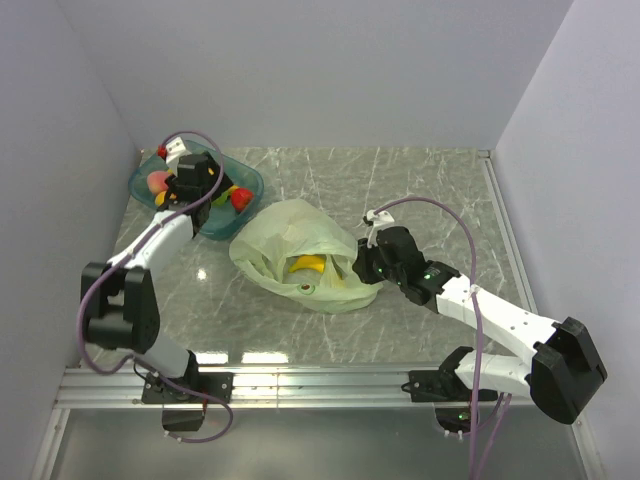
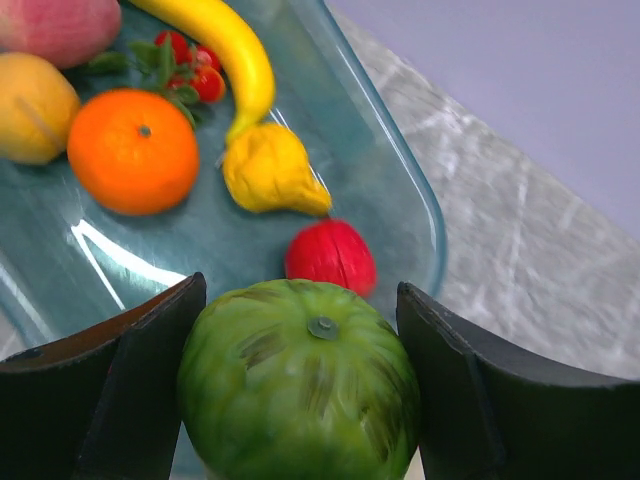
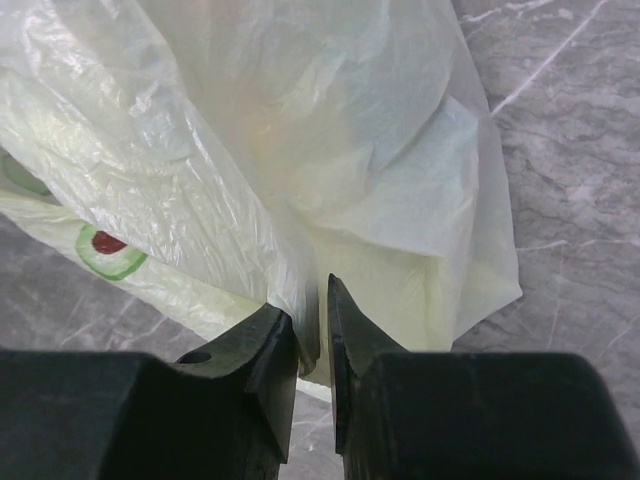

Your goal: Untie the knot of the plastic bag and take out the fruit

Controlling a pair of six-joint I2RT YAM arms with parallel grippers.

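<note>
In the upper left of the top view, the left gripper [image 1: 197,188] hangs over the teal tray [image 1: 250,178], its fingers clamped on a round green fruit [image 2: 300,390]. At the centre the plastic bag [image 1: 300,232] lies on the table [image 1: 430,200], mouth gaping, with a yellow fruit [image 1: 308,264] inside. At its right edge the right gripper [image 3: 312,300] is pinched together on a fold of the bag.

The thin, crinkly, translucent pale green plastic bag [image 1: 290,235] lies slumped mid-bench with its mouth gaping. Its right fold is pinched by the right end effector [image 3: 312,310]. A yellow fruit [image 1: 308,264] shows inside. Above the far-left corner, the left end effector [image 2: 300,290] clasps a round, dark-streaked green fruit [image 2: 300,400].
</note>
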